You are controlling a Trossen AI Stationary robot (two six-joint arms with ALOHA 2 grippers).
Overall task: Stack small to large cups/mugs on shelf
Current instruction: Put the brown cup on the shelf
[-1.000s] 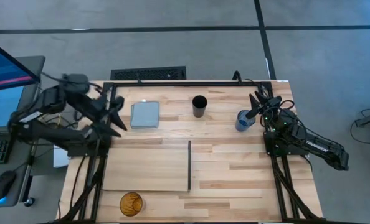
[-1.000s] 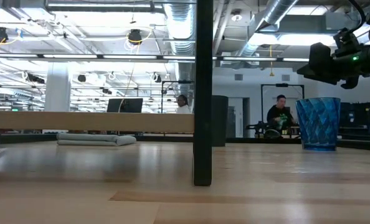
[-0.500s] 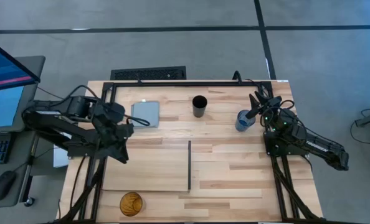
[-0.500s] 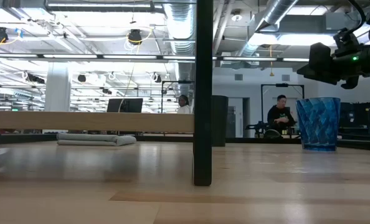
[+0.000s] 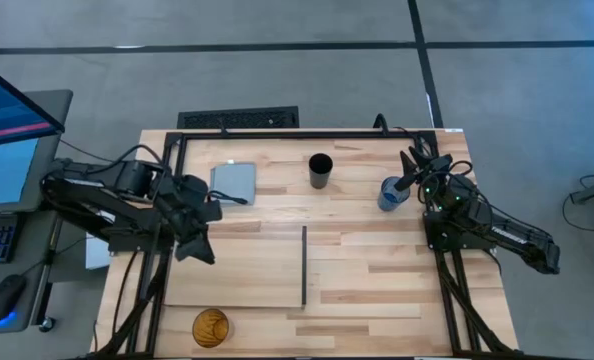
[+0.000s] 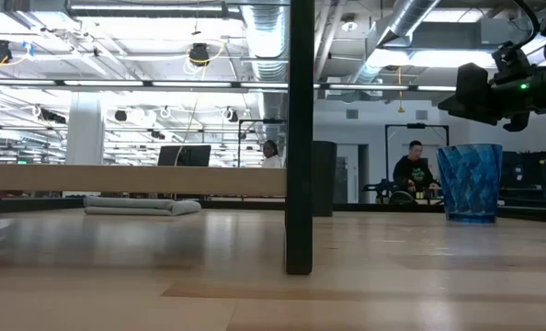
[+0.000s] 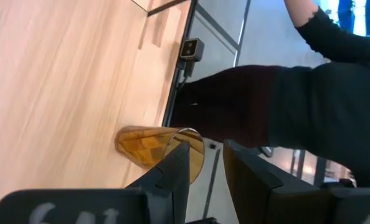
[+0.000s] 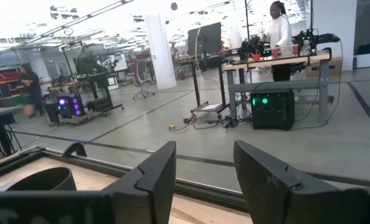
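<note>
The amber cup (image 5: 210,326) stands on the table near the front left corner; it also shows in the left wrist view (image 7: 160,152), ahead of the fingers. My left gripper (image 5: 202,253) (image 7: 207,180) is open and empty over the shelf's left part, pointing toward the amber cup. The black cup (image 5: 320,170) stands at the far middle. The blue cup (image 5: 392,193) (image 6: 469,182) stands at the far right. My right gripper (image 5: 414,160) (image 8: 203,183) is open and empty, above and just right of the blue cup. The shelf (image 5: 242,267) has a black strip (image 5: 304,265).
A grey-blue square pad (image 5: 233,184) lies at the far left, beside the left arm. In the low view the shelf's edge (image 6: 130,179) shows as a pale band and its black strip (image 6: 300,138) as an upright post. A person in dark clothes (image 7: 284,106) stands beyond the table's near edge.
My left arm has swung from beside the grey-blue pad toward the table's near edge, and its gripper now points at the amber cup. The cups have stayed in place.
</note>
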